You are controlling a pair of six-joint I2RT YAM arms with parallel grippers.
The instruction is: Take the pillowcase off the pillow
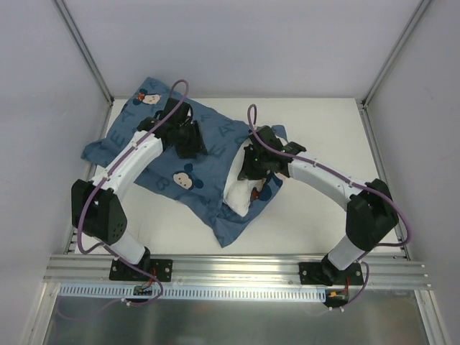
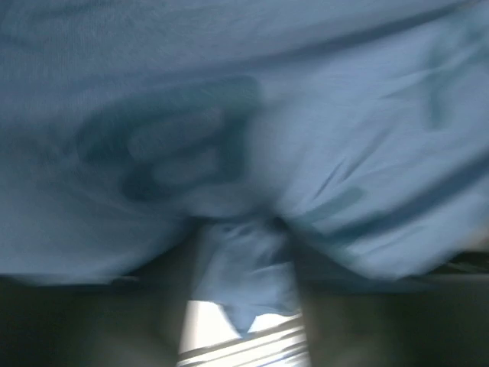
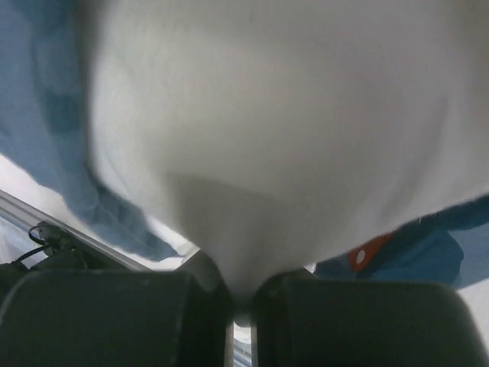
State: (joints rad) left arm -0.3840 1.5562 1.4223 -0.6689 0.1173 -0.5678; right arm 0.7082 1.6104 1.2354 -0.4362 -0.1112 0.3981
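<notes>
The blue pillowcase [image 1: 210, 162] with mouse faces lies crumpled from the back left to the table's middle. The white pillow [image 1: 237, 192] sticks out of its near right opening. My left gripper [image 1: 190, 144] is raised over the middle of the pillowcase. In the left wrist view it [image 2: 244, 264] is closing on a bunched fold of the pillowcase [image 2: 229, 138]. My right gripper [image 1: 251, 172] is at the exposed pillow end. In the right wrist view it [image 3: 241, 294] is shut, pinching the pillow [image 3: 290, 138], with the pillowcase [image 3: 46, 115] at both sides.
The white tabletop [image 1: 323, 129] shows to the right of the pillow. An aluminium rail [image 1: 237, 269] runs along the near edge by the arm bases. Grey walls and slanted frame posts [image 1: 86, 50] enclose the back and sides.
</notes>
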